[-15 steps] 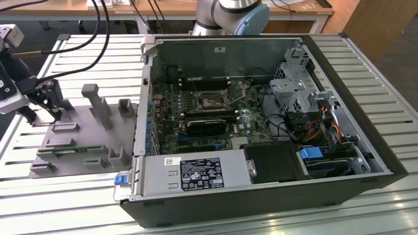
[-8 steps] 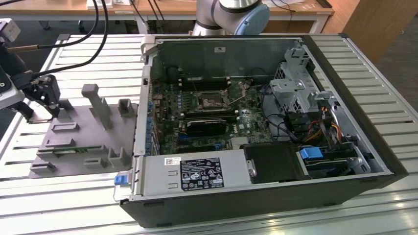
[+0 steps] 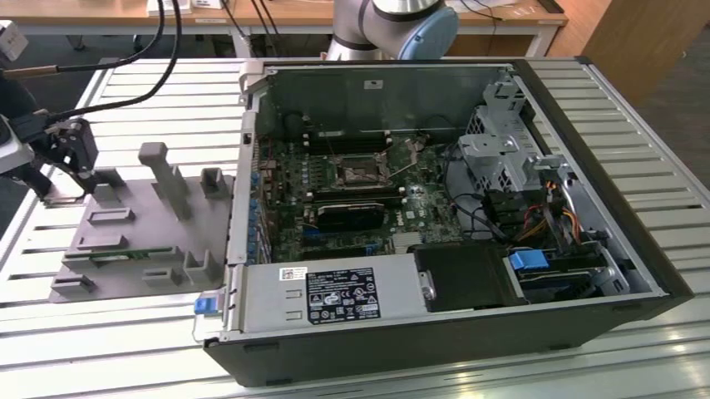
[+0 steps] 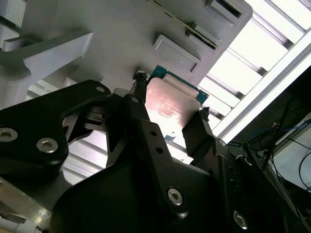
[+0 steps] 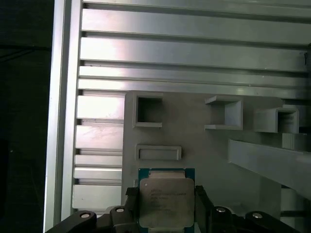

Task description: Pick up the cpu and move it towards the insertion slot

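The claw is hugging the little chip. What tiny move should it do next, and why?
Probably lift straight up a little. The gripper seems shut on the cpu, which sits low over the grey holder. In the exterior view, tall posts on that holder stand between the gripper and the insertion slot.

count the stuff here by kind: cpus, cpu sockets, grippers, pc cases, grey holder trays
cpu: 1
insertion slot: 1
gripper: 1
pc case: 1
grey holder tray: 1
total: 5
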You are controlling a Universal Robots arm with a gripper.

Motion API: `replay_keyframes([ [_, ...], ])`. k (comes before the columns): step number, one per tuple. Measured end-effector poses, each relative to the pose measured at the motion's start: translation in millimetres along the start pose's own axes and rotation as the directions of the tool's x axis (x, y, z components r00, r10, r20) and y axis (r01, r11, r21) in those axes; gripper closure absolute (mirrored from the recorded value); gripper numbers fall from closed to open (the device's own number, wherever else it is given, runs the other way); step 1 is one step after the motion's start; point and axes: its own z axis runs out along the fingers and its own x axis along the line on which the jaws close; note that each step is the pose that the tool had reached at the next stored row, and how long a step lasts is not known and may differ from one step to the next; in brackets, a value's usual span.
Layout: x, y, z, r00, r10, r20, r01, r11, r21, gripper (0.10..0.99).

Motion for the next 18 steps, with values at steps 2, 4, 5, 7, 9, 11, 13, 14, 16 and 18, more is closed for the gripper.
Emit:
replay_keyframes([
  [2, -0.2, 0.1, -3.1, 1.0000, 0.000, 0.0001, 0.000, 1.0000, 0.000, 0.545],
  [4, -0.3, 0.2, -6.1, 1.0000, 0.000, 0.0001, 0.000, 1.0000, 0.000, 0.545],
  [5, -0.4, 0.2, -7.5, 1.0000, 0.000, 0.0002, 0.000, 1.0000, 0.000, 0.545],
  [7, -0.5, 0.4, -10.8, 1.0000, 0.000, 0.0004, 0.000, 1.0000, 0.000, 0.545],
  [9, -0.7, 0.5, -13.8, 1.0000, 0.000, 0.0005, 0.000, 1.0000, 0.000, 0.545],
  [11, -0.9, 0.6, -16.9, 1.0000, 0.000, 0.0007, 0.000, 1.0000, 0.000, 0.545],
  [13, -1.0, 0.7, -19.9, 1.0000, 0.000, 0.0011, 0.000, 1.0000, 0.000, 0.545],
  [14, -1.1, 0.7, -21.6, 1.0000, 0.000, 0.0011, 0.000, 1.0000, 0.000, 0.545],
  [16, -1.3, 0.8, -25.0, 1.0000, 0.000, 0.0014, 0.000, 1.0000, 0.000, 0.545],
  [18, -1.4, 0.9, -28.4, 1.0000, 0.000, 0.0015, 0.000, 1.0000, 0.000, 0.545],
])
